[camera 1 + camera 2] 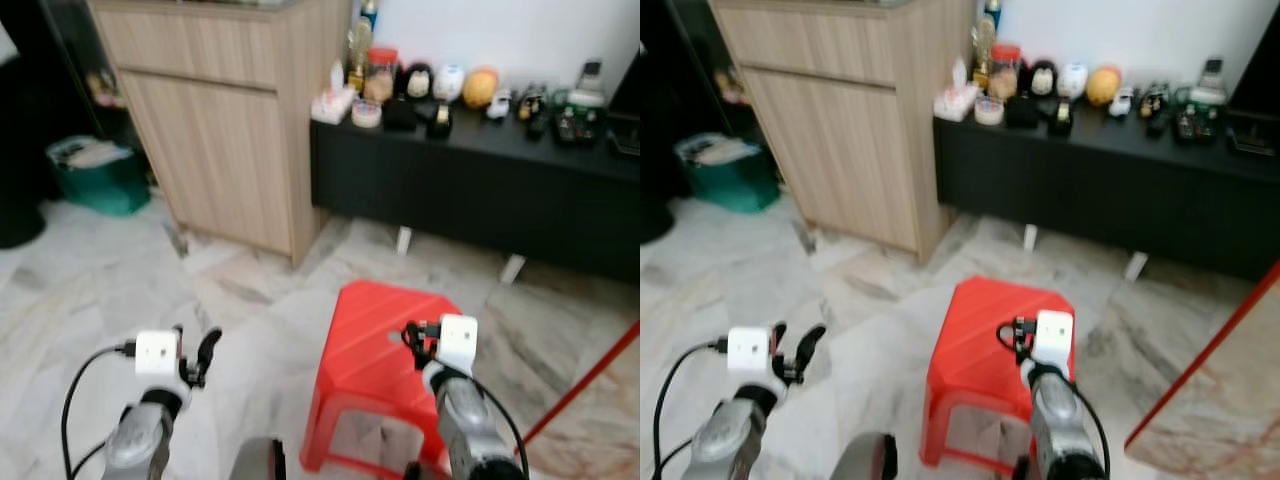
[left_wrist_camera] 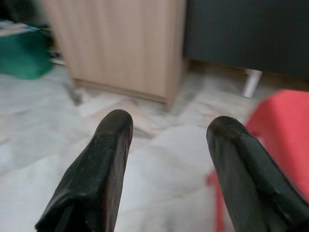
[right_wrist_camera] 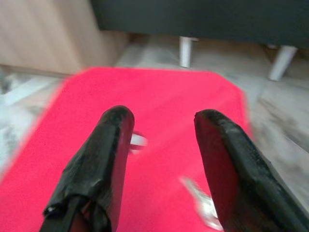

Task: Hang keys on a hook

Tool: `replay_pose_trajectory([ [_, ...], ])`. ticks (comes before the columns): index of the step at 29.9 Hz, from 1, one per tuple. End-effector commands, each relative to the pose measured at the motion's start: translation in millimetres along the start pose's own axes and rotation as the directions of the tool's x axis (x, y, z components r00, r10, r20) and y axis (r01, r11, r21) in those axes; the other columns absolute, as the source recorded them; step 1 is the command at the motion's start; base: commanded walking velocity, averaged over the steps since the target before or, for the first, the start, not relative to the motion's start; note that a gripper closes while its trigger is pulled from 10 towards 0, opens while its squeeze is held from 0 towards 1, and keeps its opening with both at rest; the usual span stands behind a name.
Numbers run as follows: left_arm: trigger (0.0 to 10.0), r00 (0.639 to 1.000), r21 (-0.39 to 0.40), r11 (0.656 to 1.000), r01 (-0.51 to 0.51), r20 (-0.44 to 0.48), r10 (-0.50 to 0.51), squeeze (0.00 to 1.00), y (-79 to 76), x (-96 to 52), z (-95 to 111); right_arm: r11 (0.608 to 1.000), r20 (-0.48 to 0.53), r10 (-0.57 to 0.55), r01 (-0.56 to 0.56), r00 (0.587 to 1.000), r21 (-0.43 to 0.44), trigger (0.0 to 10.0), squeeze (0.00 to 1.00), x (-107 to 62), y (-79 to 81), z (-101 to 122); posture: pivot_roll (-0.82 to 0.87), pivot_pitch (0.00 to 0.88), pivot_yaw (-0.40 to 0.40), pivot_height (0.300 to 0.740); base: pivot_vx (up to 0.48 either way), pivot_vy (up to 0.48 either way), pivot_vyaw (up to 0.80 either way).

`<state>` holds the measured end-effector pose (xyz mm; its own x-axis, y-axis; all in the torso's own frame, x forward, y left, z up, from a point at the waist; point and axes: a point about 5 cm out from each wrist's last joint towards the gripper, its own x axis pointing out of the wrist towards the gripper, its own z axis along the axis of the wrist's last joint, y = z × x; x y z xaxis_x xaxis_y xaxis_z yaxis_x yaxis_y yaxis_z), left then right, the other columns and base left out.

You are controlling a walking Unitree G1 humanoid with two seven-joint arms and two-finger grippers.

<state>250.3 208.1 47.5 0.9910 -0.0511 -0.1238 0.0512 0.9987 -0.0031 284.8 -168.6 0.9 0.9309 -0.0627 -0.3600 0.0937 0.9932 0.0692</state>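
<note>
Blur: all four views are soft; small things on the long black low cabinet (image 1: 470, 180) cannot be told apart, only jars, bottles and a round yellow-orange thing.
Keys: the silver metal keys (image 3: 205, 205) lie on the top of the red plastic stool (image 1: 375, 330). In the right wrist view one key blade and the hole in the stool's top beside the left finger can be made out, both smeared. The right finger hides part of the blade. In the head views the keys are too small to see clearly.
Hook: I cannot make out any hook.
Cut off: the stool's lower legs are cut by the picture edge; a marble-patterned table top with a red edge shows at the right, partly out of frame.
Right gripper: the right gripper (image 3: 161, 125) is held over the stool top, just above the keys, fingers apart and holding nothing.
Left gripper: the left gripper (image 2: 166, 130) is raised over the pale marble floor (image 1: 100, 300), left of the stool, fingers apart and empty.
Background: a tall light wooden cupboard (image 1: 230, 120) stands left of the black cabinet; a green plastic box (image 1: 95, 175) sits on the floor further left.
</note>
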Motion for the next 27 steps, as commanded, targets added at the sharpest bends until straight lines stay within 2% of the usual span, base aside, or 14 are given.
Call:
replay_pose_trajectory([
  [1,10.0,1.000,0.003,1.000,0.010,-0.007,-0.010,0.00,-0.6,1.1,0,1.000,-0.009,-0.014,0.014,1.000,0.009,10.0,0.00,-0.7,-2.7,-2,0.05,0.010,-0.004,0.598,0.000,0.000,0.00],
  [8,10.0,1.000,0.007,1.000,0.011,-0.010,-0.010,0.00,-0.2,0.6,-1,0.998,-0.057,-0.064,0.063,0.996,-0.011,10.0,0.00,-0.6,-8.0,-7,0.05,0.014,-0.002,0.598,0.000,0.000,0.00],
  [12,10.0,1.000,0.010,1.000,0.011,-0.013,-0.011,0.00,-0.1,-0.2,-2,0.998,-0.164,-0.062,0.057,0.985,-0.034,10.0,0.00,-0.7,-6.5,-18,0.05,0.017,-0.001,0.598,0.000,0.000,0.00],
  [14,10.0,1.000,0.011,1.000,0.012,-0.014,-0.012,0.00,-0.2,-0.4,-2,0.997,-0.181,-0.061,0.052,0.982,-0.053,10.0,0.00,-1.1,-5.9,-20,0.05,0.020,-0.001,0.598,0.000,0.000,0.00],
  [19,10.0,1.000,0.015,1.000,0.012,-0.012,-0.012,0.00,-0.7,-3.7,-2,0.999,-0.191,-0.035,0.040,0.981,0.022,10.0,0.00,3.0,-0.8,-17,0.06,0.036,0.000,0.598,0.000,0.000,0.00],
  [27,10.0,1.000,0.027,0.999,0.021,0.004,-0.022,0.00,-3.3,-3.7,2,0.996,-0.152,-0.022,0.035,0.988,0.080,10.0,0.00,13.4,4.1,2,0.07,0.076,0.002,0.598,0.000,0.000,0.00],
])
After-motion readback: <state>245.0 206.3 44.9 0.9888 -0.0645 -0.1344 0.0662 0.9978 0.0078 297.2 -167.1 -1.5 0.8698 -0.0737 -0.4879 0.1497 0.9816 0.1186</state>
